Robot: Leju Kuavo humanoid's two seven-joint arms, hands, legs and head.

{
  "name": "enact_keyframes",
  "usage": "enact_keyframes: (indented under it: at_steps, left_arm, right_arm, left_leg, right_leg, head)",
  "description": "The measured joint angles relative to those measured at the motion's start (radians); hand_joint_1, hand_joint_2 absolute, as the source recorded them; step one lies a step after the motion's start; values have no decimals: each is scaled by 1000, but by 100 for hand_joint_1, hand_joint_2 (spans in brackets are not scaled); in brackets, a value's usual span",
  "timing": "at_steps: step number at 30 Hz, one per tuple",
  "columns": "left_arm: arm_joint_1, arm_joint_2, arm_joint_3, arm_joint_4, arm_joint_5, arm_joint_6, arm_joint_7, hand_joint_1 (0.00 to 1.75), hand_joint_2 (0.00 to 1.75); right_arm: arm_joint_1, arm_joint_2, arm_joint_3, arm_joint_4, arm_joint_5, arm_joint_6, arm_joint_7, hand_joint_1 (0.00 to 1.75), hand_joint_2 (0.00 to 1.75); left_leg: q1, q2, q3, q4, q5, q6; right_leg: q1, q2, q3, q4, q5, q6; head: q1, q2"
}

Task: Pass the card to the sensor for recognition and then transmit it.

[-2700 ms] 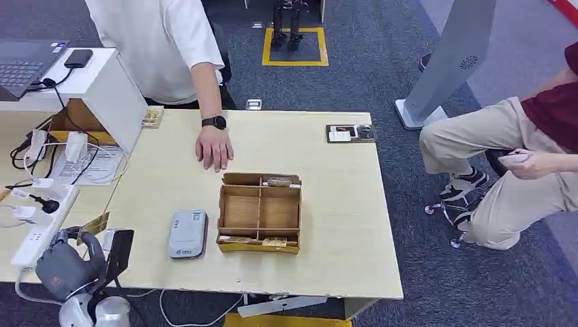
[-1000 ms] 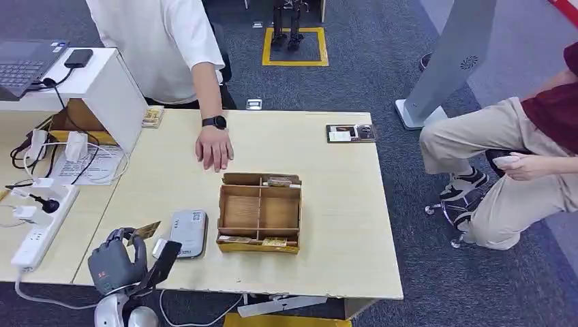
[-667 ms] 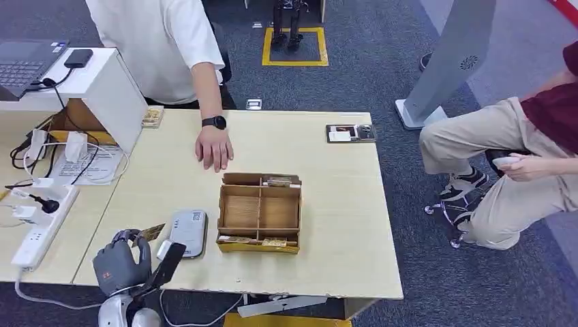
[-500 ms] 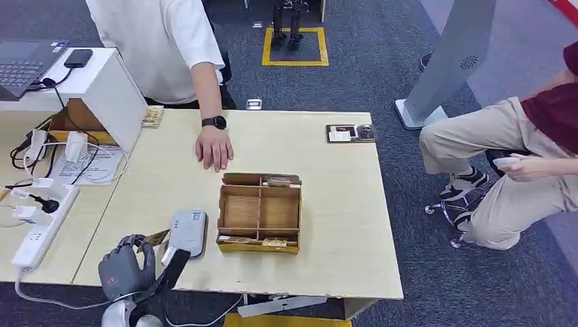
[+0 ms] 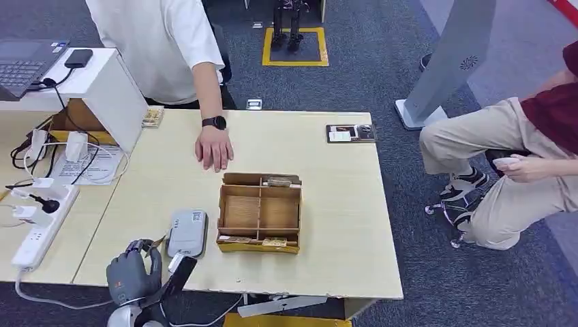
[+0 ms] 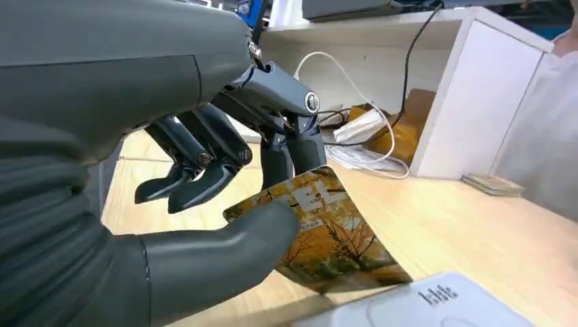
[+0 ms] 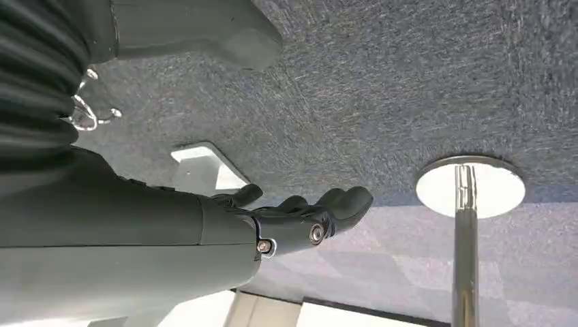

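Orange card [image 6: 327, 238] in left robot hand [image 5: 133, 274] overlaps sensor [image 5: 187, 233] edge.

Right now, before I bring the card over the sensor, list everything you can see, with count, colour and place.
card: one, orange autumn print, in the left hand, by the reader's near end
reader: one, grey-white, near left of table
divided box: one, brown, mid table
table: one, pale wood
black tray: one, far right corner
power strip: one, white, side desk
laptop: one, dark, on white stand
person's hand: one, resting on the table
seated person: one, right of table
left hand: grey, pinching card
right hand: grey, hanging over carpet, holding nothing
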Motion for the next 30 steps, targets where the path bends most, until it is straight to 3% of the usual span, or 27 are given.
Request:
enact_keyframes:
  at_steps: [12,19,30]
  left_arm:
    - [2,0,-4,19,-24,0,9,175,175]
    - [2,0,-19,76,-84,1,-1,175,175]
    - [-3,4,-53,135,-90,1,-8,175,175]
  right_arm:
    - [0,0,-3,-2,5,0,-2,0,175]
    - [0,0,-3,-1,8,0,-5,0,175]
    - [0,0,-4,6,6,0,-16,0,175]
  left_leg:
    - [0,0,0,0,0,0]
    - [0,0,0,0,0,0]
    - [0,-9,3,0,0,0]
  right_leg:
    - [0,0,0,0,0,0]
    - [0,0,0,0,0,0]
    - [-1,-10,5,0,-3,0]
  head:
    - [0,0]
    - [0,0]
    - [0,0]
